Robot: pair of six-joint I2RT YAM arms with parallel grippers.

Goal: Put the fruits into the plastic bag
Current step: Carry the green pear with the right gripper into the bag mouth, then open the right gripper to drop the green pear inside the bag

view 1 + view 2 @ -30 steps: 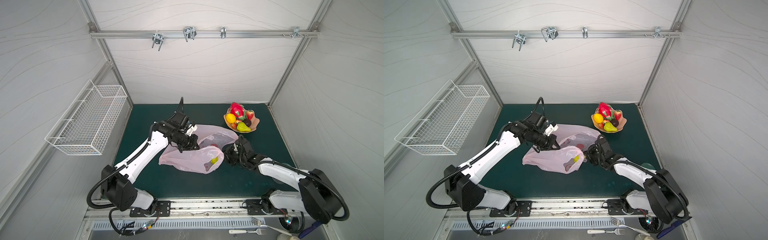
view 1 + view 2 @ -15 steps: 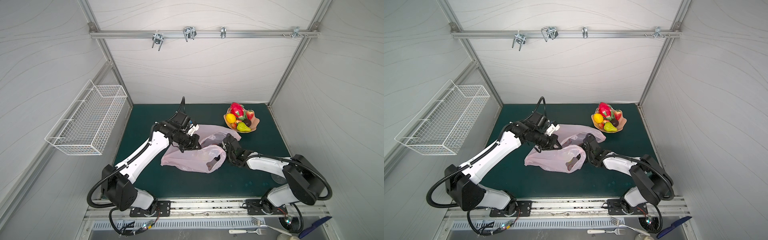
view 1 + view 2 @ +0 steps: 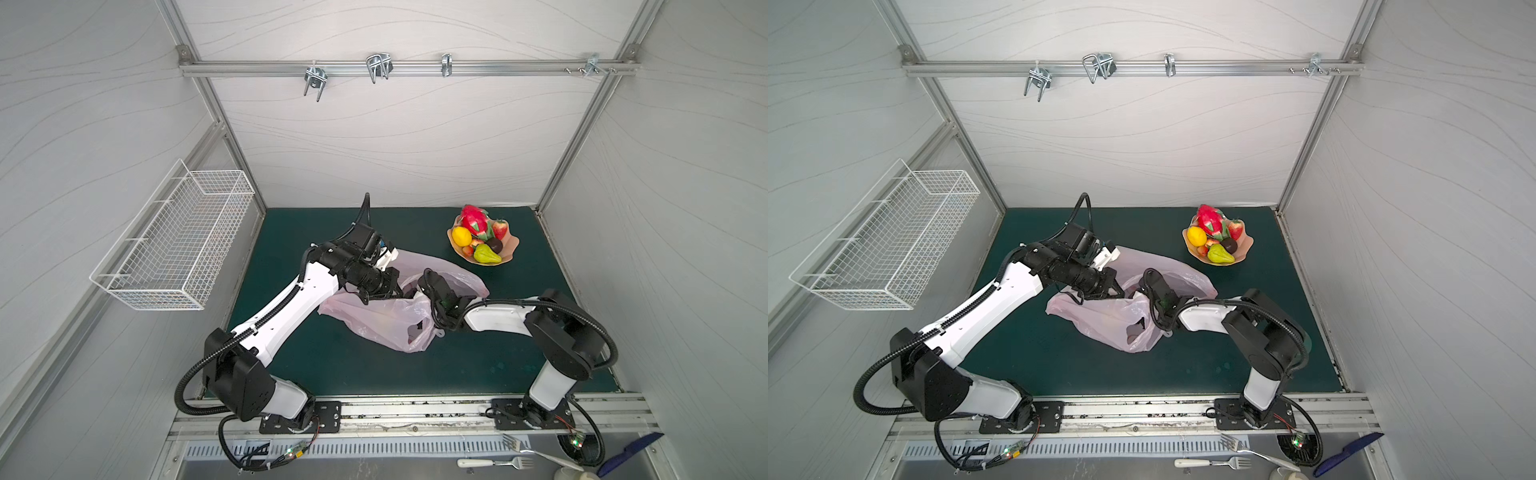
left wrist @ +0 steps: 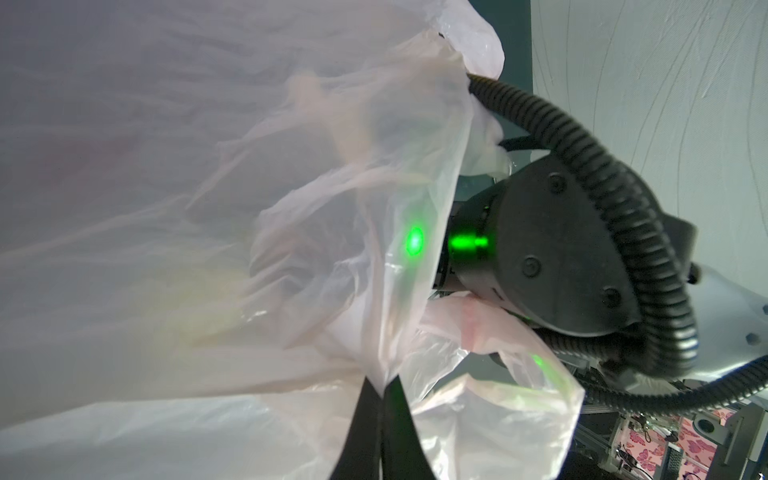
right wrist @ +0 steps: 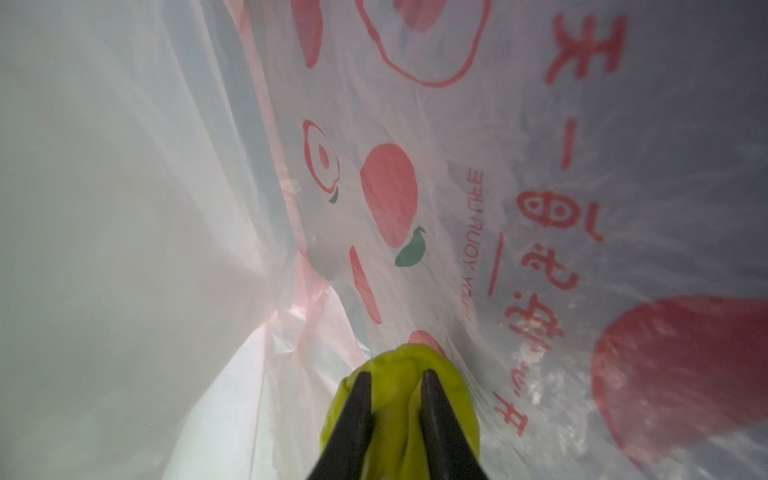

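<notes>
The pale pink plastic bag [image 3: 386, 320] [image 3: 1100, 316] lies crumpled mid-mat. My left gripper [image 3: 401, 293] [image 4: 384, 384] is shut on a pinch of the bag's rim and holds it up. My right gripper [image 5: 395, 376] is inside the bag, shut on a green-yellow pear [image 5: 395, 357]; the bag hides its fingers in both top views. The other fruits sit on the peach plate [image 3: 512, 249] at the back right: a dragon fruit [image 3: 473, 220], a lemon [image 3: 461, 236], a strawberry [image 3: 500, 229], a dark round fruit [image 3: 494, 244] and another pear [image 3: 487, 254].
A white wire basket [image 3: 174, 249] hangs on the left wall. Metal hooks [image 3: 378, 68] hang from the rail above the back wall. Forks [image 3: 494, 461] lie on the metal ledge in front of the arm bases.
My right arm has swung left and pushed deeper into the bag's mouth, its elbow folding up. The bag has bunched and shifted a little. The left gripper has stayed nearly still on the rim.
</notes>
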